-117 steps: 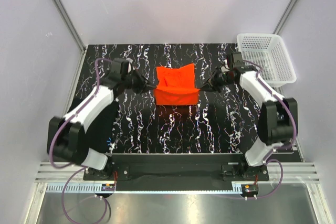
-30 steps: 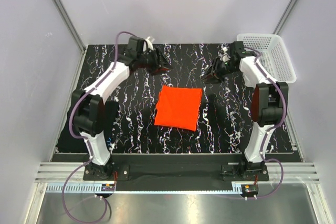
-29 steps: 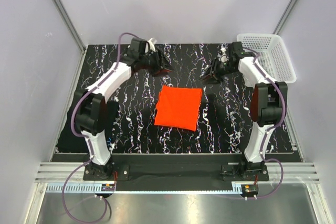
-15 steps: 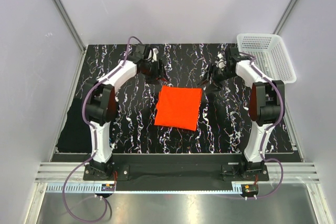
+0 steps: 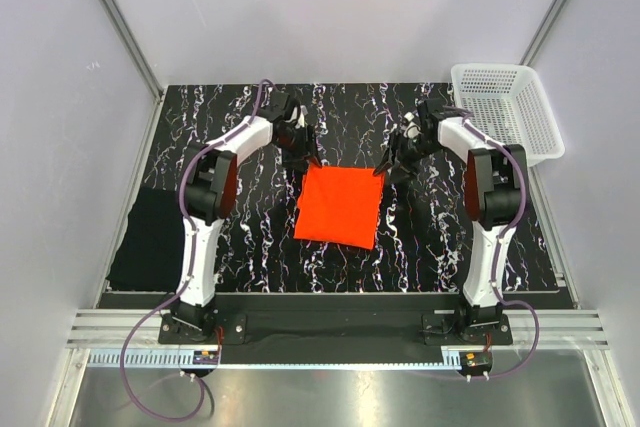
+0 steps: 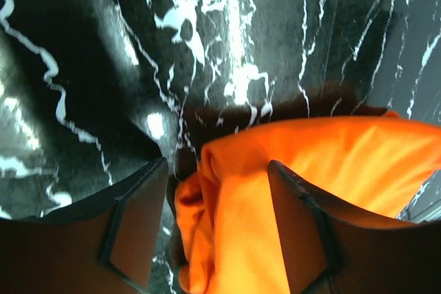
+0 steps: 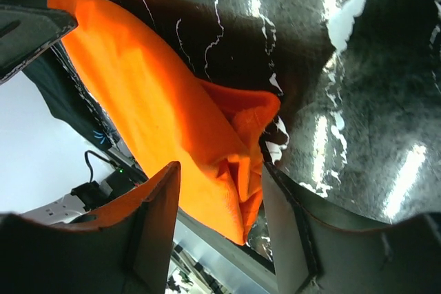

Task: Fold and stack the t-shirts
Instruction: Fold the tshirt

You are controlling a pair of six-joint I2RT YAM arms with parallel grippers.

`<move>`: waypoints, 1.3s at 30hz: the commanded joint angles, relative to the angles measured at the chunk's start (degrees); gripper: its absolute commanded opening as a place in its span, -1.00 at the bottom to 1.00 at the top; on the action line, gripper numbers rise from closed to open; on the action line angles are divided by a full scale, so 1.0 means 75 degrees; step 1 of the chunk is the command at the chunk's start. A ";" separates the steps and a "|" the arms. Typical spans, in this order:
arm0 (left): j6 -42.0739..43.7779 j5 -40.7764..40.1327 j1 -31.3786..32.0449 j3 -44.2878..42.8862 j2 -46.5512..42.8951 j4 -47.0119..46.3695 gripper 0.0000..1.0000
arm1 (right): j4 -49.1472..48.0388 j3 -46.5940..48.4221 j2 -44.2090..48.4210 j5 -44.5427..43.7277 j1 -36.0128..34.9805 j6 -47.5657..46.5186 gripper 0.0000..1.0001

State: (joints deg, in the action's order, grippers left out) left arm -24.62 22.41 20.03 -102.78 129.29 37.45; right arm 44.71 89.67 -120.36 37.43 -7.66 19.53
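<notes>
Closing in since a second ago, the left gripper (image 6: pixel 217 228) and right gripper (image 7: pixel 220 218) now straddle the far corners of the orange-red t-shirt (image 5: pixel 338 205), jaws parted, a loose cloth corner between each pair. The shirt, unmoved, lies flat just nearward of both on the marbled mat (image 5: pixel 250 232). It is almost square, and its sides run toward the arm bases, skewed slightly left. The black t-shirt (image 5: pixel 148 242) lies well left of the left gripper.

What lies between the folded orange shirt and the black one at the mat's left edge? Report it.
No object lies between the orange t-shirt and the black t-shirt, only bare mat. The left arm's own upright link stands across that stretch, so it may need to swing clear.
</notes>
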 commanded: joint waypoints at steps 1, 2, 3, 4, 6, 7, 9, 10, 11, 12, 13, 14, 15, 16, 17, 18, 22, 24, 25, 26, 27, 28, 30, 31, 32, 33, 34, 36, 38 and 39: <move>0.0025 0.0234 0.0001 -0.0429 0.0046 -0.0107 0.19 | -0.0066 0.0431 -0.0113 0.0001 -0.0104 -0.0178 0.13; 0.0002 0.0246 0.0001 -0.0429 0.0046 -0.0107 0.13 | -0.0055 0.0466 -0.0136 0.0025 -0.0115 -0.0167 0.10; -0.0010 0.0257 0.0001 -0.0440 0.0023 -0.0107 0.08 | -0.0066 0.0536 -0.0183 0.0048 -0.0138 -0.0155 0.08; -0.0010 0.0258 -0.0011 -0.0429 0.0022 -0.0107 -0.05 | -0.0055 0.0560 -0.0195 0.0060 -0.0150 -0.0131 0.05; 0.0002 0.0339 -0.0022 -0.0429 0.0034 -0.0095 -0.23 | -0.0078 0.0607 -0.0241 0.0142 -0.0174 -0.0108 -0.09; -0.0010 0.0374 -0.0069 -0.0429 0.0011 -0.0107 -0.41 | -0.0067 0.0618 -0.0230 0.0165 -0.0174 -0.0108 -0.18; -0.0138 0.0340 -0.0116 -0.0324 -0.0094 -0.0119 -1.00 | -0.0067 0.0549 -0.0079 0.0049 -0.0174 -0.0061 -0.46; -0.0162 0.0282 -0.0163 -0.0242 -0.0188 -0.0095 -1.00 | -0.0067 0.0525 0.0004 -0.0079 -0.0174 -0.0049 -0.67; -0.0162 0.0107 -0.0163 -0.0171 -0.0490 -0.0084 -1.00 | -0.0055 0.0502 0.0086 -0.0104 -0.0174 -0.0014 -0.76; -0.0162 0.0012 -0.0163 0.0073 -0.0667 -0.0095 -1.00 | -0.0043 0.0455 0.0249 -0.0104 -0.0185 -0.0014 -0.82; -0.0174 -0.0047 -0.0163 0.0203 -0.0878 -0.0095 -1.00 | -0.0055 0.0431 0.0332 -0.0092 -0.0186 0.0009 -0.91; -0.0221 -0.0140 -0.0163 0.0344 -0.1251 -0.0095 -1.00 | -0.0055 0.0338 0.0414 -0.0081 -0.0174 0.0079 -0.93; -0.0256 -0.0164 -0.0163 0.0623 -0.1464 -0.0095 -1.00 | -0.0055 0.0291 0.0542 -0.0081 -0.0174 0.0115 -0.95; -0.0303 -0.0176 -0.0163 0.0777 -0.1628 -0.0084 -1.00 | -0.0055 0.0267 0.0590 -0.0069 -0.0174 0.0173 -0.96; -0.0384 -0.0188 -0.0163 0.0906 -0.1966 -0.0083 -1.00 | -0.0055 0.0221 0.0648 -0.0057 -0.0185 0.0197 -0.97; -0.0420 -0.0223 -0.0163 0.1186 -0.2086 -0.0083 -1.00 | -0.0055 0.0208 0.0649 -0.0045 -0.0174 0.0232 -0.97; -0.0490 -0.0131 -0.0233 0.1400 -0.2099 -0.0083 -1.00 | -0.0055 0.0337 0.0415 -0.0092 -0.0174 0.0232 -0.97; -0.0514 -0.0024 -0.0245 0.1341 -0.1935 -0.0072 -1.00 | -0.0055 0.0512 0.0193 -0.0069 -0.0174 0.0232 -0.96; -0.0514 -0.0012 -0.0268 0.1329 -0.1935 -0.0037 -1.00 | -0.0055 0.0559 0.0134 -0.0069 -0.0174 0.0244 -0.96; -0.0526 -0.0070 -0.0257 0.1329 -0.1935 -0.0048 -1.00 | -0.0055 0.0676 0.0040 -0.0080 -0.0174 0.0255 -0.96; -0.0537 -0.0152 -0.0268 0.1376 -0.1969 -0.0048 -1.00 | -0.0055 0.0735 -0.0007 -0.0081 -0.0174 0.0279 -0.96; -0.0549 -0.0257 -0.0269 0.1399 -0.2051 -0.0037 -1.00 | -0.0066 0.0817 -0.0054 -0.0069 -0.0162 0.0314 -0.96; -0.0573 -0.0562 -0.0315 0.1470 -0.2087 -0.0025 -1.00 | -0.0055 0.1075 -0.0299 -0.0069 -0.0174 0.0314 -0.95; -0.0596 -0.0598 -0.0327 0.1458 -0.2029 -0.0025 -1.00 | -0.0066 0.1157 -0.0393 -0.0092 -0.0162 0.0314 -0.95; -0.0596 -0.0575 -0.0362 0.1435 -0.1959 -0.0002 -1.00 | -0.0067 0.1308 -0.0580 -0.0104 -0.0174 0.0302 -0.95; -0.0573 -0.0540 -0.0386 0.1319 -0.1865 -0.0001 -1.00 | -0.0067 0.1368 -0.0674 -0.0127 -0.0174 0.0291 -0.95; -0.0503 -0.0539 -0.0421 0.1260 -0.1679 0.0033 -1.00 | -0.0078 0.1438 -0.0780 -0.0127 -0.0174 0.0279 -0.95; -0.0444 -0.0609 -0.0468 0.1107 -0.1490 0.0115 -1.00 | -0.0090 0.1649 -0.1096 -0.0104 -0.0174 0.0267 -0.95; -0.0444 -0.0657 -0.0561 0.1060 -0.1268 0.0128 -1.00 | -0.0090 0.1871 -0.1377 -0.0081 -0.0174 0.0267 -0.92; -0.0432 -0.0680 -0.0585 0.1037 -0.1197 0.0116 -1.00 | -0.0090 0.1942 -0.1471 -0.0069 -0.0174 0.0279 -0.92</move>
State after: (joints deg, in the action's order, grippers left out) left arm -28.95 20.51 17.30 -92.99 118.19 37.65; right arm 44.62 100.95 -129.21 37.26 -9.02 21.47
